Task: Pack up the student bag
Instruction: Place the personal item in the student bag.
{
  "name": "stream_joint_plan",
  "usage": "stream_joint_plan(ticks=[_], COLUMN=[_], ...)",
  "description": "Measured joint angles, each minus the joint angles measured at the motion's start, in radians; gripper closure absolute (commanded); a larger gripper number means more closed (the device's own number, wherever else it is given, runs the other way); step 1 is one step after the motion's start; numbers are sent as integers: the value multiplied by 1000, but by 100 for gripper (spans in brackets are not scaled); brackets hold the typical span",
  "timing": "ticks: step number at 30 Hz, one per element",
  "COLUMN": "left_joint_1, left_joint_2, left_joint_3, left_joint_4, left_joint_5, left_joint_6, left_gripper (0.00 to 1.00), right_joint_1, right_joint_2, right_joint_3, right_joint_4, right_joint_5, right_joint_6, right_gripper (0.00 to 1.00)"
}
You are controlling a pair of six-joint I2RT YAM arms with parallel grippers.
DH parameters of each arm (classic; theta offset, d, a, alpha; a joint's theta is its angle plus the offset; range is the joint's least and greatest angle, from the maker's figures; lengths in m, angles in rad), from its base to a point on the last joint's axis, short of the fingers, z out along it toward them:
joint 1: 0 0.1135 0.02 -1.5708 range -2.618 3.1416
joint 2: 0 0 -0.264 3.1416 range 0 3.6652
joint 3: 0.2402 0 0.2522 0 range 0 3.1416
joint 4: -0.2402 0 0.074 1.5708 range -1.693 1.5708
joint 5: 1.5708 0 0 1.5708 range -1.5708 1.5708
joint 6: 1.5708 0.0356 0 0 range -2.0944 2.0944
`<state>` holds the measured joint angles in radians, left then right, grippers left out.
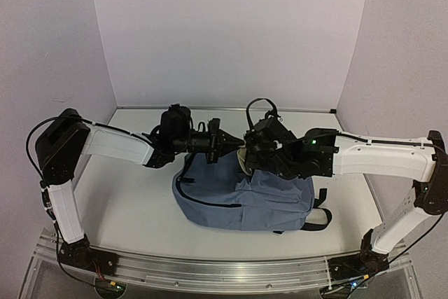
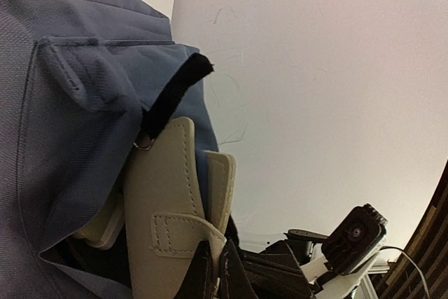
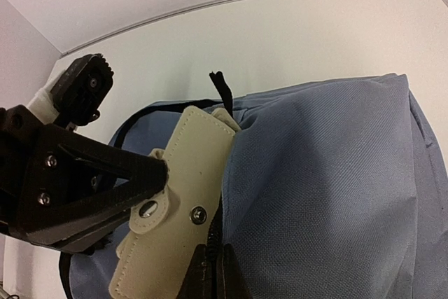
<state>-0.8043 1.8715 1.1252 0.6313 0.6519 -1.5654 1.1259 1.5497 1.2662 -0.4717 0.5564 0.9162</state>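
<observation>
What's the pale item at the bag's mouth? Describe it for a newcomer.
Find the slate-blue backpack, the largest object in view. A flat cream case pokes from the opening at its far edge. Its pale stitched surface and metal stud stand out against the blue fabric.

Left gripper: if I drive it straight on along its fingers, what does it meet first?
The cream case, which is pinched in the left gripper. Pushed on, the case would likely slide deeper into the student bag opening. Depth beyond is unclear.
</observation>
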Motion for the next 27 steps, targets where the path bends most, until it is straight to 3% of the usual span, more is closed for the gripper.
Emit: stream_joint_plan(ticks=[7,14,17,27], left_joint_1=[-2,-18,-20,-27], left_joint_2=[-13,-14,-31,-86], left_joint_3=[-10,38,47,43], left_joint_4=[-245,-505,-589,-664], left_joint_5=[-48,-115,-142,-162], left_joint_6=[180,372,437,531], left_gripper=[98,60,50,48], right_joint_1=[1,9,9,9], right_joint_2=[0,-1,-1,-1], right_joint_3=[-4,-4,-4,-4], right_joint_4=[1,7,7,8], right_joint_5=[-4,-20,-21,-28], right_joint_6=[1,1,1,1], right_gripper=[100,100,100,100])
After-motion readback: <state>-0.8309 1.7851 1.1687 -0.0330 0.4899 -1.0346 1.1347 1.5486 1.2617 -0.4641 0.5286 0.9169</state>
